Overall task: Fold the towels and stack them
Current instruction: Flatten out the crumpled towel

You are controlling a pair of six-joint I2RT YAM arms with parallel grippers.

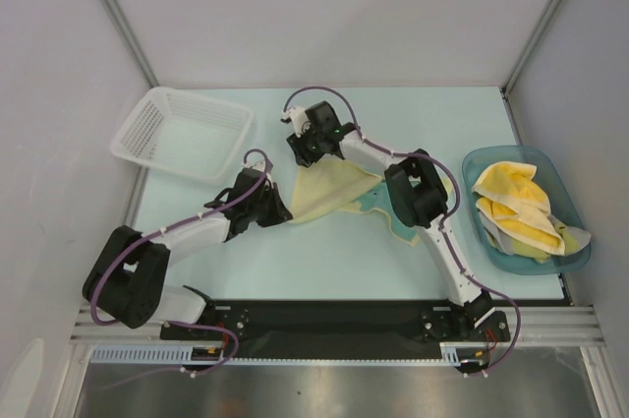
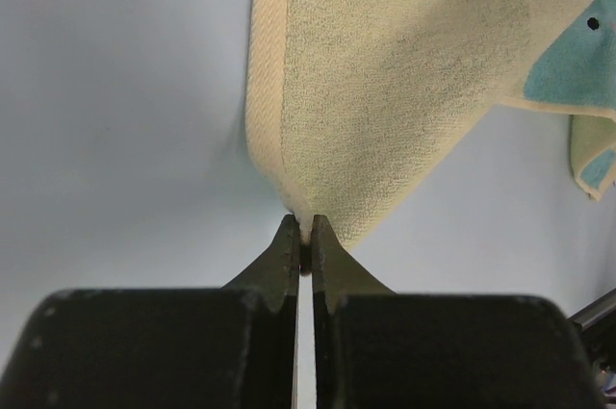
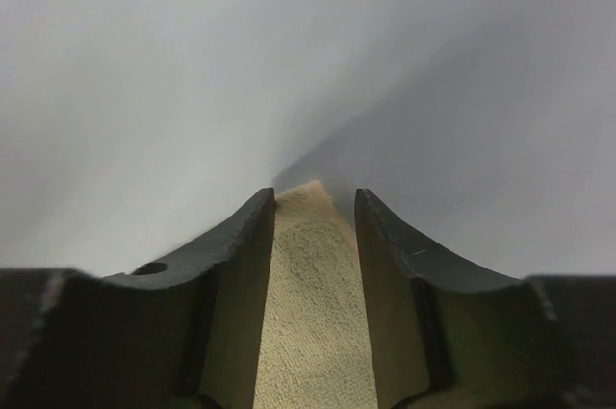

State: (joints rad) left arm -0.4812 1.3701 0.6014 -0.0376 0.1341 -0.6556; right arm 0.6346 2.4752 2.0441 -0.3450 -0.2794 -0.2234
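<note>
One corner of pale yellow towel point(image 1: 329, 190) pinched: left jaws clamped near corner, right jaws around far corner, towel stretched between.

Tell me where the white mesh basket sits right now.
In the top view the white mesh basket sits at the table's far left, just beyond the left arm's tool and left of the pale yellow towel.

You see a white mesh basket point(image 1: 183, 133) at far left and a blue tub point(image 1: 570, 204) at right.
</note>
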